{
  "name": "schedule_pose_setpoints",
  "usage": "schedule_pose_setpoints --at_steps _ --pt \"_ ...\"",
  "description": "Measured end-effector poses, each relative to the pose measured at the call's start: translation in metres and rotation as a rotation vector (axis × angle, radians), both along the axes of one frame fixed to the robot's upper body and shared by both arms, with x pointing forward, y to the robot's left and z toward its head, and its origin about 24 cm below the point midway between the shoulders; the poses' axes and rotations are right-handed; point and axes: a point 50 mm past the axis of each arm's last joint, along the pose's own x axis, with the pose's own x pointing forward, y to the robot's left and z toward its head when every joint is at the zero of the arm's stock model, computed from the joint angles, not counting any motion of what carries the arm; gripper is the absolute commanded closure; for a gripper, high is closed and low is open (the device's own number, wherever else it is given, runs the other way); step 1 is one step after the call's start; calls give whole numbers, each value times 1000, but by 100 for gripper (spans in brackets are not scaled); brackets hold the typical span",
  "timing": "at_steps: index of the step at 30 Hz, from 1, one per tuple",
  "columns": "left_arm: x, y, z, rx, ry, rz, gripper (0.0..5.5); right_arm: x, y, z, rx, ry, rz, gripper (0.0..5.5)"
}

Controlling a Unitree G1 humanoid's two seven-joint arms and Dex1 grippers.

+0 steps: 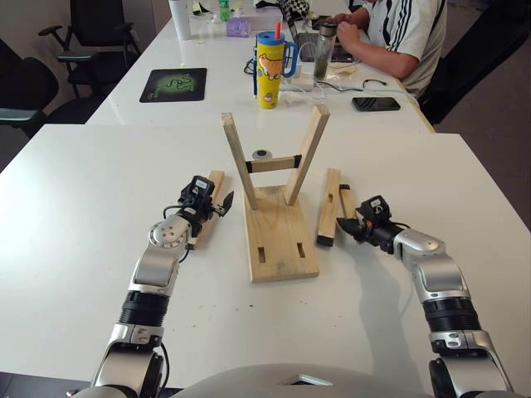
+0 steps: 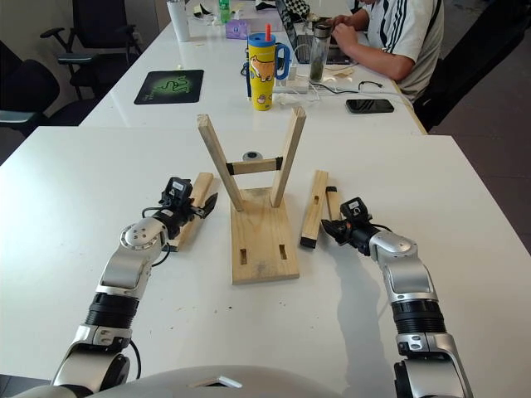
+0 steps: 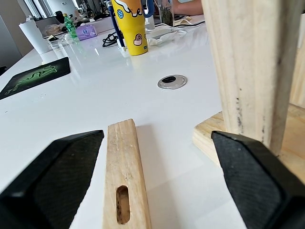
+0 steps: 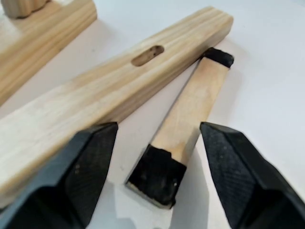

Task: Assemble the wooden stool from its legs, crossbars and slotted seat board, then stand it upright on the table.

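The seat board (image 1: 278, 236) lies flat, underside up, in the middle of the bench (image 1: 99, 215), so the legs can go in from above; two legs (image 1: 239, 162) already stand in its far slots, splayed outward and tied by a black-tipped crossbar (image 1: 274, 163); the two near slots (image 1: 260, 254) are unfilled, so I judge the stool about half built and not yet ready to turn upright.

My left tool (image 1: 217, 207) is low over the loose leg (image 3: 124, 181) that lies just left of the board, its fingers (image 3: 52, 176) spread on either side of the wood and not touching it; that looks to me like a line-up for a grasp.

My right tool (image 4: 159, 157) is likewise spread, straddling the near black end of the second crossbar (image 4: 190, 105); this bar lies touching the other loose leg (image 4: 105, 90), right of the board, so I expect one finger to crowd that leg as the tool closes.

Room is generous out to the left and right and toward me; it is tight inward, where the left standing leg leans close to my left tool; a knock there could, I think, tip the pair out of their slots; the bench's far edge lies well behind the frame.
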Motion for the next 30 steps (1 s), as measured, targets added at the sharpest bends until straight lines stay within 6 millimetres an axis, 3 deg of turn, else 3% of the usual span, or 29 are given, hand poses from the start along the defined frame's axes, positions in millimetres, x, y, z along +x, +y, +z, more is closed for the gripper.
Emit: schedule_pose_setpoints --at_steps 8,19,30 --pt "-2 -3 0 -1 -5 -4 131 4 -8 -1 29 80 -107 228" --pt "-2 -6 1 0 -10 -11 128 5 -9 -1 11 86 -128 397" --pt "-2 -6 1 7 -14 -4 128 8 -18 0 -47 82 -153 400"
